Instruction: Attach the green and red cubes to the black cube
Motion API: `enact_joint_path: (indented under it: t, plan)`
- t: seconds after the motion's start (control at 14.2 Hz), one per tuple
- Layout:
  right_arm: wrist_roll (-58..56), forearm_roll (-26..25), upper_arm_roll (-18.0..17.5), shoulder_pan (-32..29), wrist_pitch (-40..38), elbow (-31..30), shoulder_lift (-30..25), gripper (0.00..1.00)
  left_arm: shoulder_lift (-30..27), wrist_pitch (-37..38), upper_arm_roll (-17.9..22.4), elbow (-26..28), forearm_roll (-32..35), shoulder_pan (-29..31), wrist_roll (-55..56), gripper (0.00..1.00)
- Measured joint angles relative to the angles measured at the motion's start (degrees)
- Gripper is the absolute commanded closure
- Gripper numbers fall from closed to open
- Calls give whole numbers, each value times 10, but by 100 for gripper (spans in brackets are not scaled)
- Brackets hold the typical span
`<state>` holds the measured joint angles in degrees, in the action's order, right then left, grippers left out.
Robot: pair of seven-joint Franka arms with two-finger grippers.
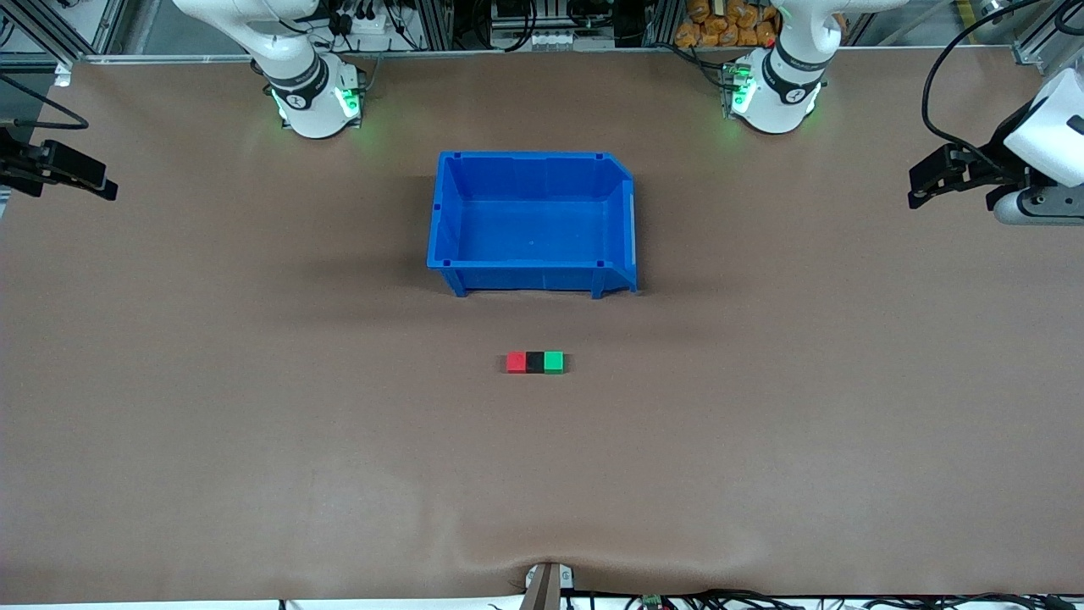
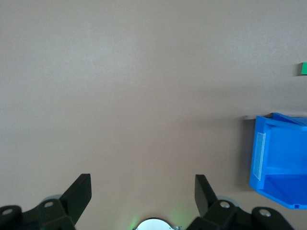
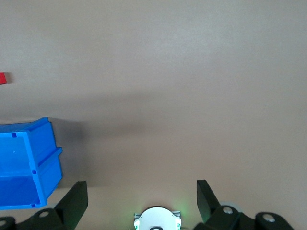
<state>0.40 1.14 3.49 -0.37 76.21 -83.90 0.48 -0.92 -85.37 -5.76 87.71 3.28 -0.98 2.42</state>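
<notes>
Three tiny cubes are sitting in a row on the brown bench (image 1: 254, 424), touching side to side; the black cube (image 1: 534, 362) is lying in the middle, with the red cube (image 1: 516, 363) pressing against its face toward the right arm's end and the green cube (image 1: 554, 362) pressing against its face toward the left arm's end; the row is resting nearer to the front camera than the blue bin (image 1: 532, 277), a little apart from it and roughly in line with its middle; the bin is standing upright and open-topped, showing nothing inside; the left hand (image 1: 931, 182) is hanging over the bench's edge at the left arm's end, well apart from the cubes, its fingers (image 2: 79, 191) spreading wide in the left wrist view with bare bench between them; that same view is catching a corner of the bin and a sliver of the green cube at the frame's edge; the right hand (image 1: 80, 176) is waiting over the edge at the right arm's end, equally distant from the row, its fingers (image 3: 76, 199) likewise spreading apart and gripping nothing; the right wrist view is showing part of the bin and a slice of the red cube at its border.
</notes>
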Motion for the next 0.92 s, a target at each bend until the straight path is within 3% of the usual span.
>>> enact_joint_path:
  t: [0.28, 0.42, 0.78, 0.92]
  plan:
    - [0, 0, 0, 0, 0, 0, 0, 0, 0, 0, 0, -1, 0, 1, 0, 6]
    - [0, 0, 0, 0, 0, 0, 0, 0, 1, -4, 0, -1, -1, 1, 3, 0]
    - [0, 0, 0, 0, 0, 0, 1, 0, 2, -4, -1, -1, -1, 1, 12, 5]
    - [0, 0, 0, 0, 0, 0, 1, 0, 3, -4, -1, 0, -1, 1, 16, 0]
